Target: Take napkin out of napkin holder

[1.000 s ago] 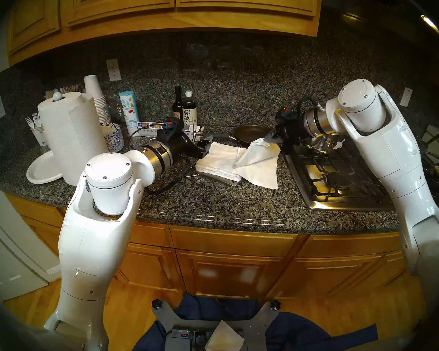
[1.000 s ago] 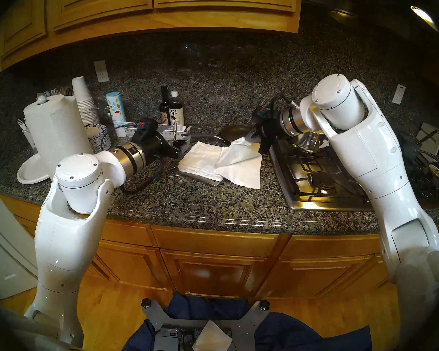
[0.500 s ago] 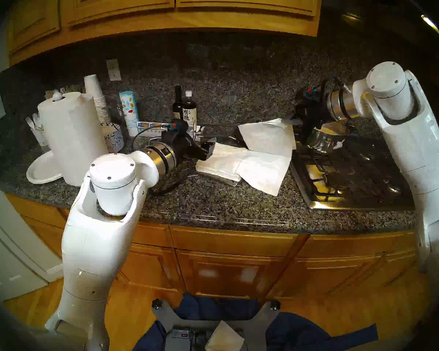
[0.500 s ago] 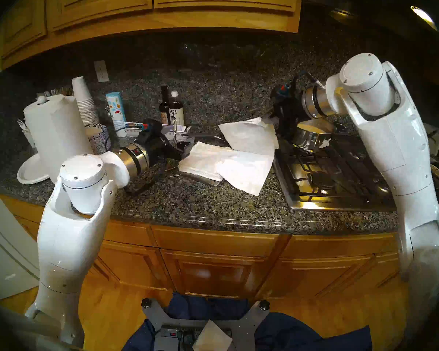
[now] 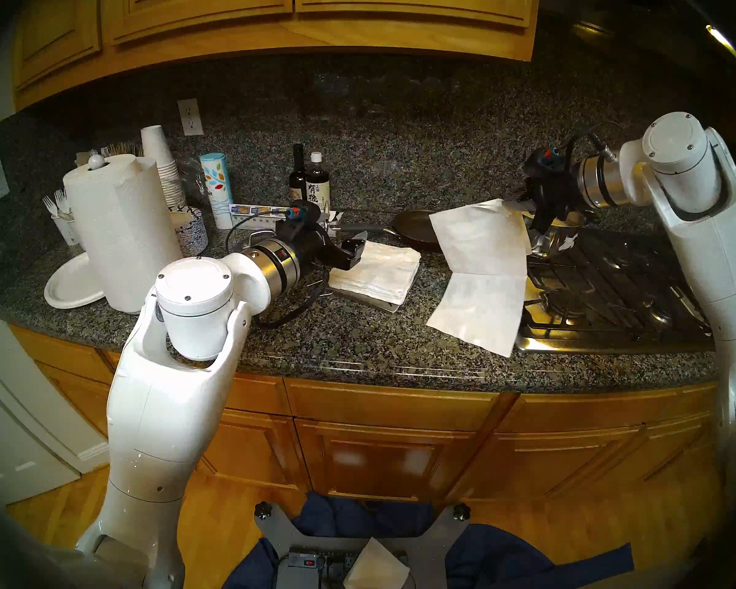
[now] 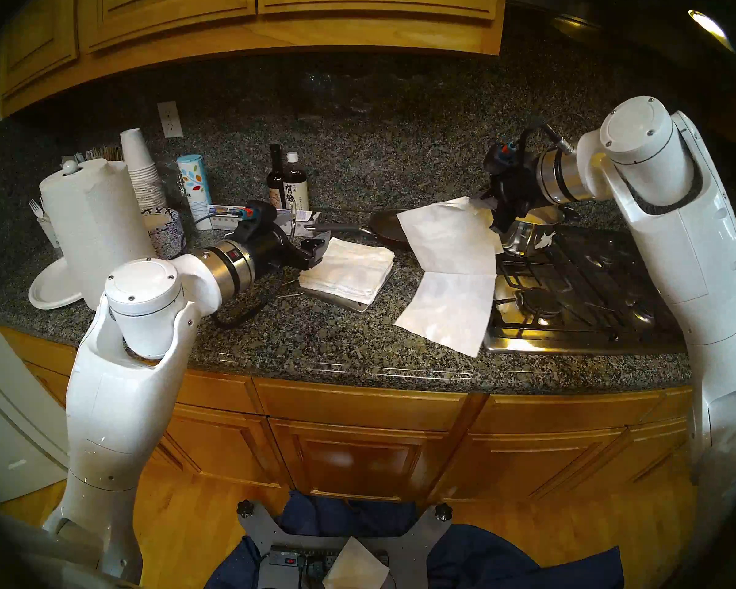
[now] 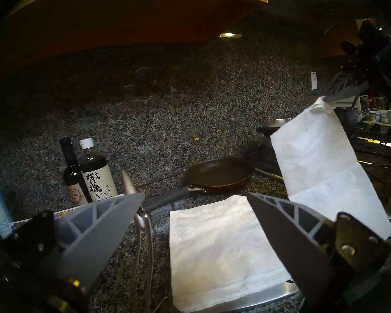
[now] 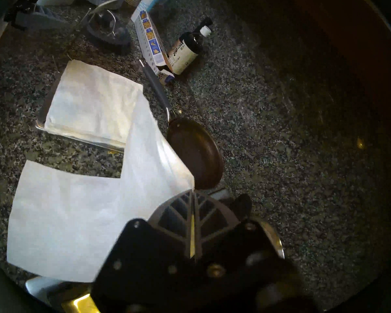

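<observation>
Napkin (image 5: pixel 481 273) hangs unfolded from the right gripper (image 5: pixel 514 202), pinched at its top corner, at three o'clock from the holder (image 5: pixel 385 305) and clear of it. Left gripper (image 7: pixel 194 206) spread over the stack (image 5: pixel 375 271).

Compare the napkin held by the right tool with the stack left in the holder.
The napkin is one unfolded sheet hanging from the right tool; the stack is thick and folded square. The napkin hangs in the air; the stack lies flat on the napkin holder. Both are white paper.
</observation>
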`<state>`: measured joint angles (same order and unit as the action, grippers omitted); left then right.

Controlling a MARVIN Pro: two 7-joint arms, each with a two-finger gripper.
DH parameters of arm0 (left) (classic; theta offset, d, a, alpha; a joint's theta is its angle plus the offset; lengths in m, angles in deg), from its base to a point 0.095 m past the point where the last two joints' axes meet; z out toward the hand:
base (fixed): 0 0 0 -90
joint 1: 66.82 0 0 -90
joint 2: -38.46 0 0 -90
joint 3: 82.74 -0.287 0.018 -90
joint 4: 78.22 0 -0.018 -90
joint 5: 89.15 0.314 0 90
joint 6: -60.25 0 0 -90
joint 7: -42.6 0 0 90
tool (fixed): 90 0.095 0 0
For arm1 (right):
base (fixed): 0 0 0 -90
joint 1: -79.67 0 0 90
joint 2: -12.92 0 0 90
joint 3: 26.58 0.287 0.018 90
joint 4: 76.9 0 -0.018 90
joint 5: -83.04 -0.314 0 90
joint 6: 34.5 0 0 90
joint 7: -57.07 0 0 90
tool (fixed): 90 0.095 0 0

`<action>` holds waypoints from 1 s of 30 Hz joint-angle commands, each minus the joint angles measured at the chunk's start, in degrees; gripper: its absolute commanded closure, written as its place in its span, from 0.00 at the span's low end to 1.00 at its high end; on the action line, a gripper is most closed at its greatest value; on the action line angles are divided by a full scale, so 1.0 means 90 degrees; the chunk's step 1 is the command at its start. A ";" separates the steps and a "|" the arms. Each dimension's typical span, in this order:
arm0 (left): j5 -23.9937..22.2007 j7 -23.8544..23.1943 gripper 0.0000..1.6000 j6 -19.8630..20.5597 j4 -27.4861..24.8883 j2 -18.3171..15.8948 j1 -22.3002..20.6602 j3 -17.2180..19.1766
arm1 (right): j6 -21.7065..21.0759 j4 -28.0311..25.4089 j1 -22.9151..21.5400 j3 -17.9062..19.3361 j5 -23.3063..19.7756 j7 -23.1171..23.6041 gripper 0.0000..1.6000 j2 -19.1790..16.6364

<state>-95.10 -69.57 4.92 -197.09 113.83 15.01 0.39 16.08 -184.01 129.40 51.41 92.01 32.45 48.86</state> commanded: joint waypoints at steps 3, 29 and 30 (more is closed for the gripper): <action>0.0034 0.0023 0.00 -0.0097 -0.0142 0.0040 -0.0254 -0.0034 | 0.0177 -0.0134 0.0434 0.0528 -0.0246 -0.0122 1.00 -0.0138; 0.0120 0.0016 0.00 -0.0054 -0.0103 0.0068 -0.0348 -0.0156 | 0.0034 -0.0540 0.0858 -0.0014 -0.0248 0.0472 1.00 -0.0390; 0.0119 0.0014 0.00 -0.0052 -0.0098 0.0071 -0.0351 -0.0155 | 0.0012 -0.0548 0.0893 -0.0016 -0.0280 0.0436 1.00 -0.0386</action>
<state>-93.67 -69.07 5.05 -196.89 114.02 14.10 -1.00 17.87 -186.81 136.32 50.52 90.25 35.03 46.84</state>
